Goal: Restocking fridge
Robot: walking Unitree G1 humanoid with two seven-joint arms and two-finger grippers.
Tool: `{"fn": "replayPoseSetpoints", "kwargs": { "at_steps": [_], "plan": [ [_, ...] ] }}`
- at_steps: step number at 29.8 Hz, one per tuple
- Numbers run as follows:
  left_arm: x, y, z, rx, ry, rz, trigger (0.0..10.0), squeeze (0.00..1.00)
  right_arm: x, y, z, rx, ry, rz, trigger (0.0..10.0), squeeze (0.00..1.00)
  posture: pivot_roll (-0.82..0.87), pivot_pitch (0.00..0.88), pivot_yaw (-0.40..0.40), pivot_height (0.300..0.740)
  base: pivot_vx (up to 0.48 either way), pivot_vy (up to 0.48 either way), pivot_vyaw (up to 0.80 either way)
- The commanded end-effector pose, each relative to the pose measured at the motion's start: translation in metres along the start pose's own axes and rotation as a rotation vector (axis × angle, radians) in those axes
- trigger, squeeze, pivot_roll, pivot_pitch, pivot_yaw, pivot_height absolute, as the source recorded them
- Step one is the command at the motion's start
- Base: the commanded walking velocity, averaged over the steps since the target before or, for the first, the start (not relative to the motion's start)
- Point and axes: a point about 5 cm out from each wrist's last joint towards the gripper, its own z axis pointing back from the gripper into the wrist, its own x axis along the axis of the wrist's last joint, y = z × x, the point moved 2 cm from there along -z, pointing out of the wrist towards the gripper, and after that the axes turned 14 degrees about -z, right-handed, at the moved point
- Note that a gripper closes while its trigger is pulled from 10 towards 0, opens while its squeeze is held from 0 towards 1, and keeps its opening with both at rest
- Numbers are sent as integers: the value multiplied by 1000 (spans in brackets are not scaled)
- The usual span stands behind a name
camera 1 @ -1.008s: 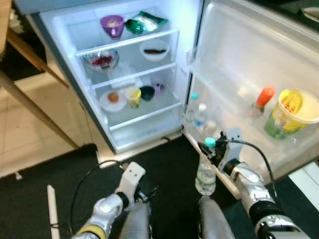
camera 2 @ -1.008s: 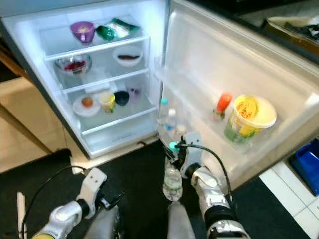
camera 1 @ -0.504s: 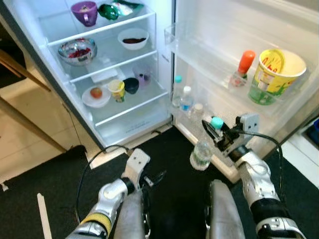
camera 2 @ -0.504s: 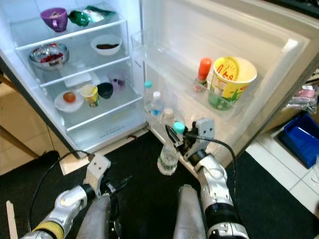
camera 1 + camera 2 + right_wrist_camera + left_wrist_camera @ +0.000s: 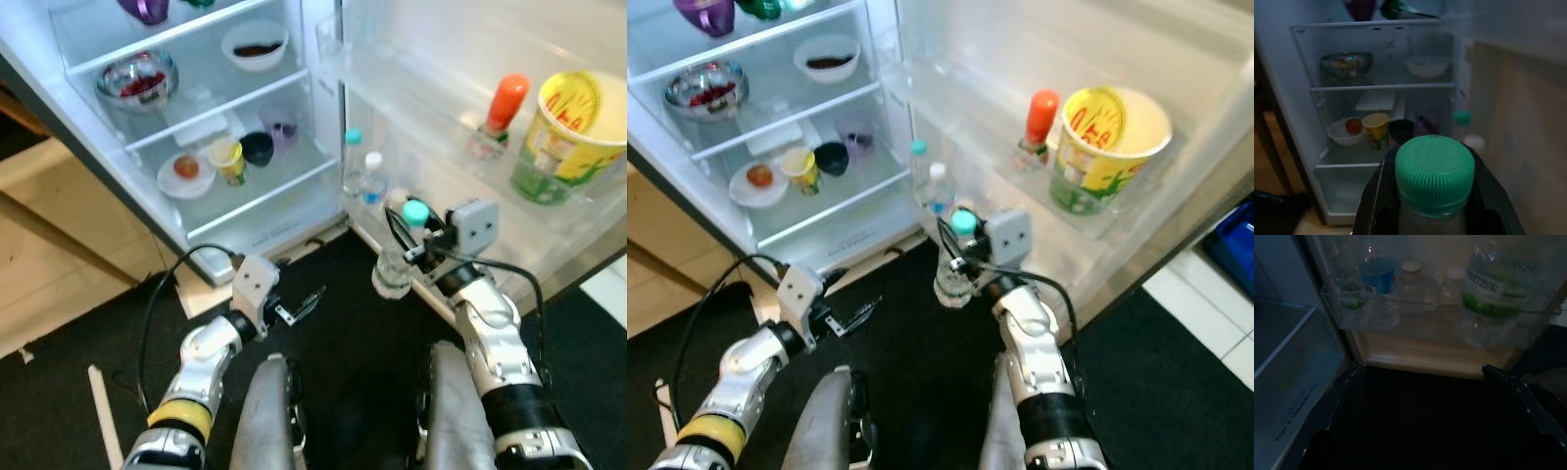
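Note:
My right gripper (image 5: 405,243) is shut on a clear water bottle (image 5: 394,272) just below its teal cap (image 5: 1434,171). The bottle hangs upright over the dark mat, close in front of the open fridge door's lower shelf (image 5: 1440,316). That shelf holds several bottles, among them a teal-capped one (image 5: 352,164) and a white-capped one (image 5: 372,179). Lower down, my left gripper (image 5: 300,305) is open and holds nothing, pointing at the foot of the door.
The door's upper shelf carries an orange-capped bottle (image 5: 498,113) and a yellow tub (image 5: 563,127). Inside the fridge (image 5: 245,211) are bowls, a plate with fruit (image 5: 186,171) and a yellow cup (image 5: 231,162). Tiled floor lies left; a dark mat (image 5: 343,343) is underfoot.
The view has swung right and closer to the door. My right gripper has carried the bottle up toward the door's lower shelf. The left arm has risen slightly.

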Motion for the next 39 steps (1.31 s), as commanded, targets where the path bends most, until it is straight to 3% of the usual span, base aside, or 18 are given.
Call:
{"fn": "replayPoseSetpoints", "kwargs": {
  "at_steps": [1, 5, 7, 9, 20, 26, 32, 39],
  "plan": [
    [-5, 0, 11, -16, 31, 1, 10000, 0, 13, 7, -4, 32, -43, 90, 10000, 0, 38, 353, 75, 595, 0, 0, 0],
    [-1, 0, 12, -34, 23, -13, 10000, 0, 28, 7, -7, 30, -70, 178, 10000, 0, 35, 362, 76, 595, 0, 0, 0],
    [1, -1, 13, -42, 23, -15, 10000, 0, 41, 5, -8, 33, -90, 288, 10000, 0, 31, 367, 78, 595, 0, 0, 0],
    [3, -1, 14, -47, 24, -14, 10000, 0, 45, 6, -6, 28, -92, 336, 10000, 0, 31, 367, 78, 595, 0, 0, 0],
    [14, 1, 15, -76, 17, -48, 10000, 0, 26, 15, 12, 8, -25, 526, 10000, 0, 67, 393, 100, 595, 0, 0, 0],
    [23, 7, 16, -79, -2, -73, 10000, 0, 23, 14, 14, -24, -18, 595, 10000, 0, 86, 398, 111, 595, 0, 0, 0],
    [27, 14, 16, -65, -1, -83, 10000, 0, 27, 2, 16, -122, -34, 690, 10000, 0, 92, 396, 112, 595, 0, 0, 0],
    [30, 11, 16, -77, 6, -83, 10000, 0, 7, -23, 30, -224, 38, 739, 10000, 0, 105, 402, 129, 595, 0, 0, 0]
  ]
}}
